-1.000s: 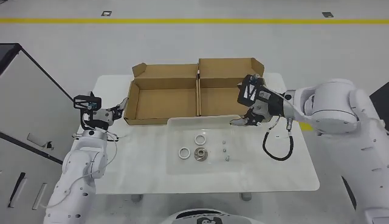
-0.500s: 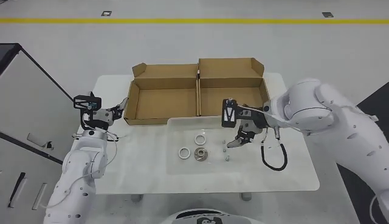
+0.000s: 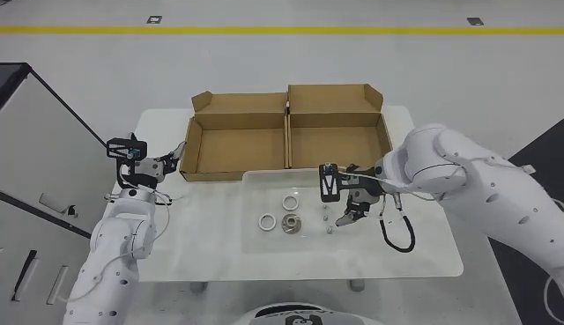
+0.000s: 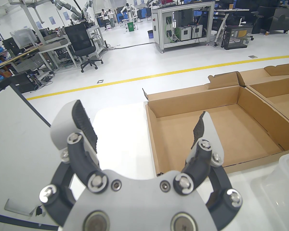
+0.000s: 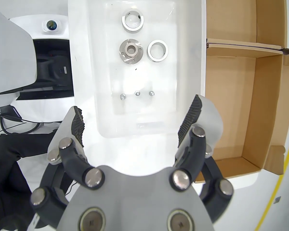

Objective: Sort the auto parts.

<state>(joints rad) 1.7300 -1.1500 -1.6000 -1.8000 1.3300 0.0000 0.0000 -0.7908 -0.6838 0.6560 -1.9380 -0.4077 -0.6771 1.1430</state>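
Two cardboard boxes (image 3: 236,149) along counter's (image 3: 423,246) far edge; clear tray (image 3: 256,177) in front holds two rings (image 3: 290,202), a flanged hub (image 3: 292,224), three bolts (image 3: 325,208). Right jaws released over tray's right end beside the bolts; left jaws released at counter's left edge.

This is a robotics lab in an open hall. It has a pale glossy floor (image 4: 134,56) marked with a yellow line (image 4: 159,74). Jointed robot arms (image 4: 69,7) are mounted high, and a white humanoid robot (image 4: 128,9) stands far back. There is an aluminium rack (image 4: 183,28) of electronics, and a swivel chair (image 4: 83,45) beside cluttered desks (image 4: 21,56).
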